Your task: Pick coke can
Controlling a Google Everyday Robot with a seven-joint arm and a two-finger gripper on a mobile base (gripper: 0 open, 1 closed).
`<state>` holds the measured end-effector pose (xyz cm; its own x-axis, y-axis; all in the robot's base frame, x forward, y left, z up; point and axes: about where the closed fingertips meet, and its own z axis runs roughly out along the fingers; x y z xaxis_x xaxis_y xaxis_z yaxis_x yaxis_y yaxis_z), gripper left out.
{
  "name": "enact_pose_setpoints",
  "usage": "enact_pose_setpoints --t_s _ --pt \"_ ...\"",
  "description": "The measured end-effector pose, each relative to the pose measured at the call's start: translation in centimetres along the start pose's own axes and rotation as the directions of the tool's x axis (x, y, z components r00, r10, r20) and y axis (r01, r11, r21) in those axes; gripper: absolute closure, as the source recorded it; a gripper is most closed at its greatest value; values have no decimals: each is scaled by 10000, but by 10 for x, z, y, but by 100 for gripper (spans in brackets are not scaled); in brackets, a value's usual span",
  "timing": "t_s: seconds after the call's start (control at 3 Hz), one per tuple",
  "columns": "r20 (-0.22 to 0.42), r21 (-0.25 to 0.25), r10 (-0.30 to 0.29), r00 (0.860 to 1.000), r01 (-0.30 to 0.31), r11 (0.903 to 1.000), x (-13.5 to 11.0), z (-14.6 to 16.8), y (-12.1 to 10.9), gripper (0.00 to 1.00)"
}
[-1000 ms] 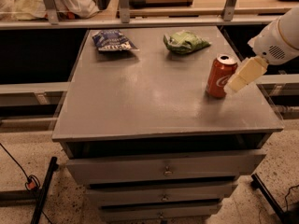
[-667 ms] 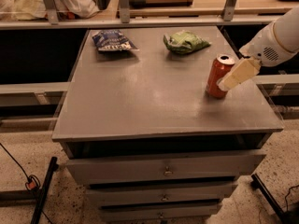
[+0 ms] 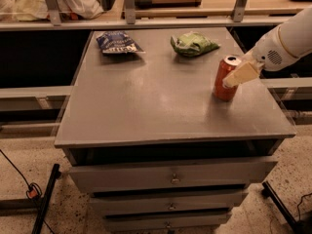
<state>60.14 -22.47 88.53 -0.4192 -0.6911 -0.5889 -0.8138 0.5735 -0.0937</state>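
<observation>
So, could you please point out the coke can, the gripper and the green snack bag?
coke can (image 3: 222, 92): camera view, lower red body.
gripper (image 3: 233, 80): camera view, beige tip overlapping the can's upper right.
green snack bag (image 3: 192, 44): camera view, middle of the bag.

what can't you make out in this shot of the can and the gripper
Camera view, one item per line:
coke can: its right side is hidden behind the gripper, which sits against it near the right edge of the table.
arm: cut off by the picture's right edge.
blue snack bag: lettering too small to read.
lowest drawer: cut off by the bottom edge.
</observation>
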Motion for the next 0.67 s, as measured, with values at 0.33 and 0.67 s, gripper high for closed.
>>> enact_pose_setpoints --t_s 0.33,0.67 --pt "240 -219 115 9996 -110 9997 -6 -4 -1 88" --pt "485 -317 23 9988 -7 9995 -19 -19 -4 100"
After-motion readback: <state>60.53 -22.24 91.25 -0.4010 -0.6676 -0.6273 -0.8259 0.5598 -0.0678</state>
